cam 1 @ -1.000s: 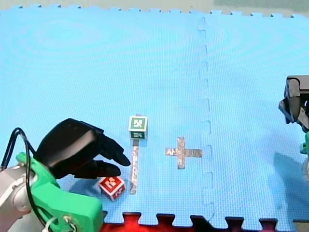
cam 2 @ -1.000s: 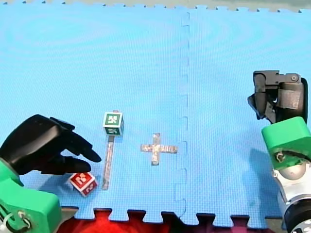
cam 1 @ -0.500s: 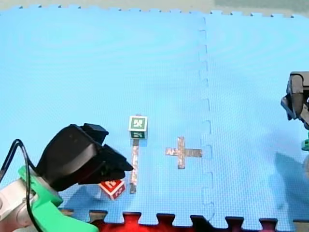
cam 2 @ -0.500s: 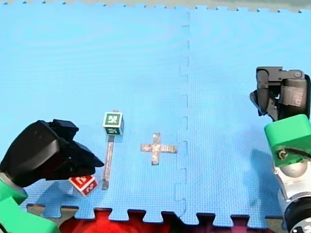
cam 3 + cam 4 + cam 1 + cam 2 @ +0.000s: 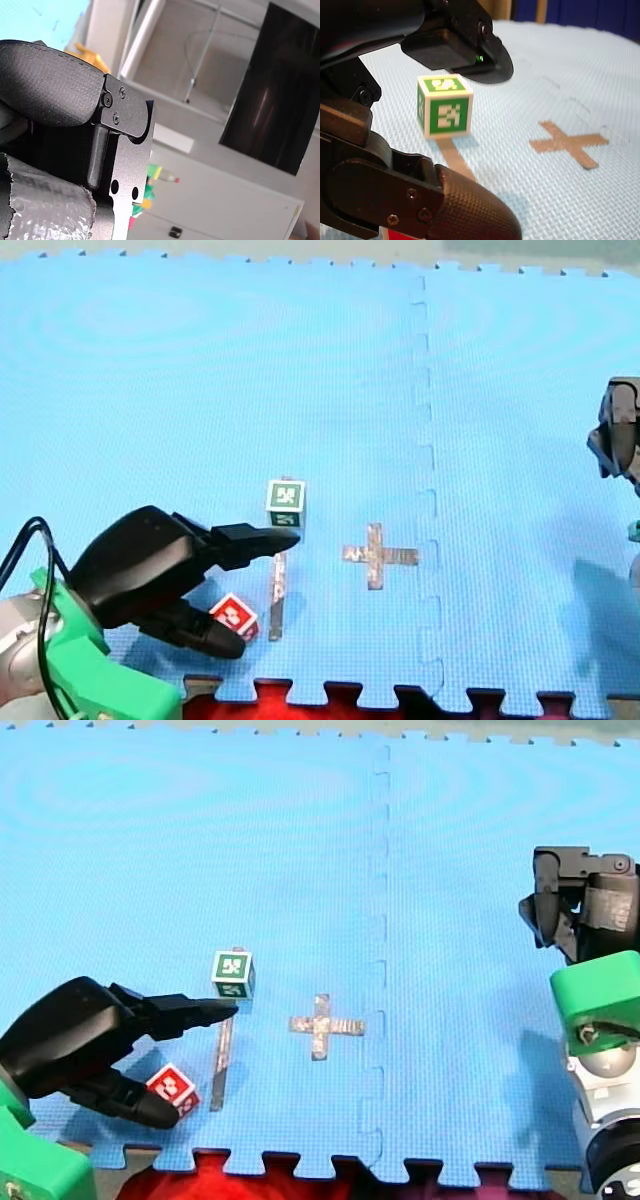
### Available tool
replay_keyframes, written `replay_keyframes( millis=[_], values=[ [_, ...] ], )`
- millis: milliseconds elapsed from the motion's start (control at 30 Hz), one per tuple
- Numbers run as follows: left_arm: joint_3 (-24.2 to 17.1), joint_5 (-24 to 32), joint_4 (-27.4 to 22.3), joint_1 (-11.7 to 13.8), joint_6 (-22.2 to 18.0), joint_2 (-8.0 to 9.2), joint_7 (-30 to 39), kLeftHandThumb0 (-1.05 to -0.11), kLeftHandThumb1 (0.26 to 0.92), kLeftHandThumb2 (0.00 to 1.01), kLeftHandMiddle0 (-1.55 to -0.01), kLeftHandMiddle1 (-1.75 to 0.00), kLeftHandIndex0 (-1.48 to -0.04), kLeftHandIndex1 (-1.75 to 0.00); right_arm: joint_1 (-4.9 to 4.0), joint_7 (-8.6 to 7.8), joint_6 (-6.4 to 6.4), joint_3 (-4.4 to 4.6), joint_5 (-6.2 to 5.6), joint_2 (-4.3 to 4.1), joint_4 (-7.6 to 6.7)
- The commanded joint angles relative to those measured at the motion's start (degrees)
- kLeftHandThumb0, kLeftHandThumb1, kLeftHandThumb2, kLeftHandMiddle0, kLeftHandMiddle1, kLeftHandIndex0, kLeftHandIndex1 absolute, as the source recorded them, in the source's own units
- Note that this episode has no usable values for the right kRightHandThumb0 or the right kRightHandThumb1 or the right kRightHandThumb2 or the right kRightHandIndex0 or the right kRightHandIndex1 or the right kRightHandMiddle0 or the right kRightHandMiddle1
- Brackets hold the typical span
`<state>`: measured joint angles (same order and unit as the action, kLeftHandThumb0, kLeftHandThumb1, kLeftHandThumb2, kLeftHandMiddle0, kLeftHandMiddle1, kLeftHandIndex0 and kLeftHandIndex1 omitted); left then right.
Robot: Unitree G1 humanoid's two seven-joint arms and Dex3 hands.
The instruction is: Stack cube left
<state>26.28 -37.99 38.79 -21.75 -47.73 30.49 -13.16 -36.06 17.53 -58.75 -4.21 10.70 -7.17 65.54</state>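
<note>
Red cube with white markings (image 5: 235, 616) lies tilted on the blue foam puzzle mat (image 5: 200, 390), near its front edge, and we see it just left of the lower end of a silver tape strip (image 5: 278, 590). Our black left hand (image 5: 150, 575) sits around it unclenched, grasping nothing: one finger reaches above the cube, another lies in front of it, and we cannot tell whether either touches it. The green cube with white markings (image 5: 285, 504) stands upright at the far end of the strip, just beyond the upper fingertip. In the second wrist view we see this green cube (image 5: 445, 106) apart from the black fingers (image 5: 460, 47) before it. A silver tape cross (image 5: 377, 556) lies to the right of the strip. Our right hand (image 5: 575, 915) hangs over the mat's right edge, well apart from both cubes; we cannot tell whether it is clenched.
</note>
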Motion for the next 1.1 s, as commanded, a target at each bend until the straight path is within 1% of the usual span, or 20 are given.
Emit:
replay_keyframes(
  millis=[0,100,233,433,567,633,700,867,967,1067],
  values=[
    [-2.3,5.1,-4.1,2.6,3.0,1.46,7.1,-1.048,0.921,0.11,-1.00,-1.75,-0.35,0.00,0.41,0.87,0.15,-0.09,0.12,-0.35,-0.15],
    [-3.3,5.2,-5.9,3.4,4.5,1.37,8.1,-1.048,0.921,0.12,-0.99,-1.75,-0.35,0.00,0.45,1.03,0.15,0.00,0.21,-0.25,0.20],
    [-4.5,5.4,-8.0,4.5,5.9,1.04,9.8,-1.048,0.921,0.13,-0.99,-1.75,-0.35,0.00,0.40,1.05,0.11,0.08,0.16,-0.36,0.55],
    [-5.7,5.3,-9.2,5.1,6.4,0.62,11.1,-1.048,0.921,0.15,-0.99,-1.75,-0.36,0.00,0.22,0.53,0.05,0.01,-0.16,-0.58,1.02],
    [-6.1,6.2,-10.5,5.4,6.8,0.84,13.7,-1.048,0.921,0.16,-0.99,-1.75,-0.35,0.00,-0.12,0.08,0.11,-0.08,-0.46,-0.59,1.17],
    [-6.2,6.3,-11.3,5.5,7.4,1.11,15.3,-1.048,0.921,0.16,-0.99,-1.75,-0.34,0.00,-0.33,-0.02,0.22,-0.15,-0.55,-0.60,1.17],
    [-6.0,5.3,-12.2,5.3,8.8,1.73,17.1,-1.048,0.921,0.16,-0.99,-1.75,-0.34,0.00,-0.51,0.01,0.33,-0.18,-0.54,-0.64,1.12],
    [-4.7,2.6,-12.7,3.7,12.3,3.72,23.3,-1.048,0.921,0.16,-0.99,-1.75,-0.35,0.00,-0.60,0.69,0.58,0.02,0.02,-0.81,0.79],
    [-4.8,2.3,-12.8,2.9,12.3,4.27,24.4,-1.048,0.921,0.15,-1.00,-1.75,-0.41,-0.03,-0.55,0.91,0.60,0.11,0.17,-0.84,0.72],
    [-4.7,1.9,-12.5,2.4,11.9,4.59,24.2,-1.048,0.921,0.13,-0.99,-1.75,-0.49,-0.06,-0.51,1.18,0.60,0.20,0.34,-0.87,0.62]
  ],
)
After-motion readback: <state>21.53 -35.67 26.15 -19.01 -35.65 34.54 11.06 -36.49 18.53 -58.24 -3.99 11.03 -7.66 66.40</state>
